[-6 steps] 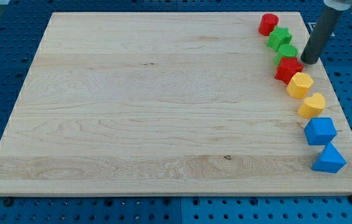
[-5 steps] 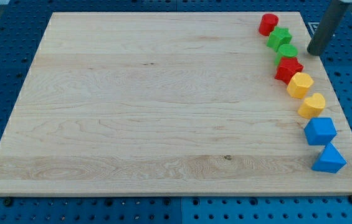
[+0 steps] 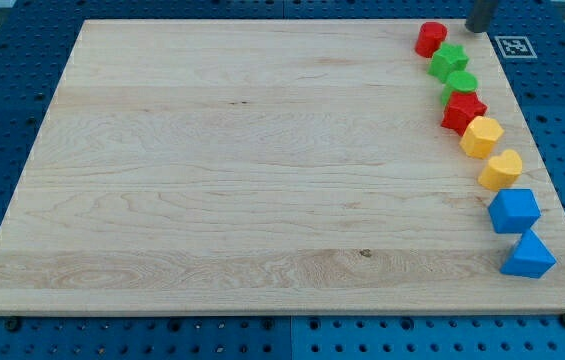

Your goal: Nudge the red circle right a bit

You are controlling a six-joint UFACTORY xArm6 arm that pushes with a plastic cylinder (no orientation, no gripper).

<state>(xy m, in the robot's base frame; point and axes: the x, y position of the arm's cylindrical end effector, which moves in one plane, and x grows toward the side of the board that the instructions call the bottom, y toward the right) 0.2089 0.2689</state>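
The red circle [image 3: 430, 39] stands near the board's top right corner, at the head of a curved line of blocks. My tip [image 3: 478, 29] is at the view's top edge, to the right of the red circle and slightly above it, a short gap away and not touching it. Only the lowest part of the dark rod shows. Just below the red circle sits a green star [image 3: 449, 62].
Down the wooden board's [image 3: 242, 160] right side run a green circle [image 3: 461, 84], a red star [image 3: 462, 111], a yellow hexagon [image 3: 481, 136], a yellow heart [image 3: 501, 169], a blue cube-like block [image 3: 514, 210] and a blue triangle [image 3: 529, 255]. A marker tag [image 3: 513, 46] lies off the board at top right.
My tip has moved up the view and leftward, from beside the green circle and red star to the top edge right of the red circle. No block has moved.
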